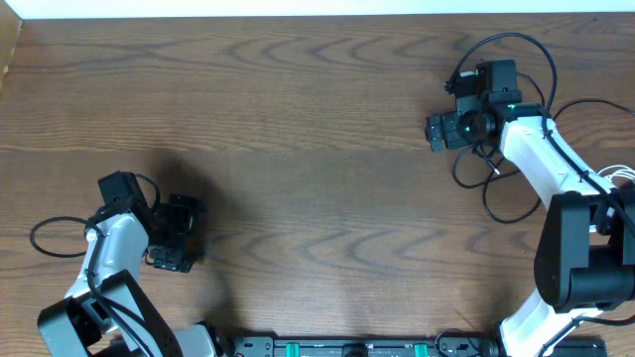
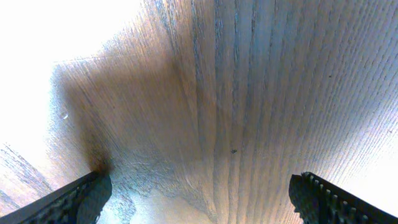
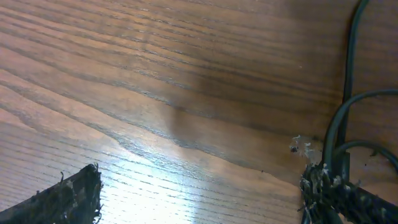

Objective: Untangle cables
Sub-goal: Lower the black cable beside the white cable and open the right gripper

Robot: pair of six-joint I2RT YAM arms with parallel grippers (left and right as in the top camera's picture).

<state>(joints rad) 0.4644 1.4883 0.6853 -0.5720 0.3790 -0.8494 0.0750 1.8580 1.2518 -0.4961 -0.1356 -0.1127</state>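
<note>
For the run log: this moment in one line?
left gripper open over table | right gripper open | black cables beside it, ungrasped

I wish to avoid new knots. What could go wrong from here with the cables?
1. The black cables run close together beside one finger of the open right gripper; closing there may pinch several strands at once.
2. Seen from overhead, a black loop lies by the right arm, which might drag it.
</note>
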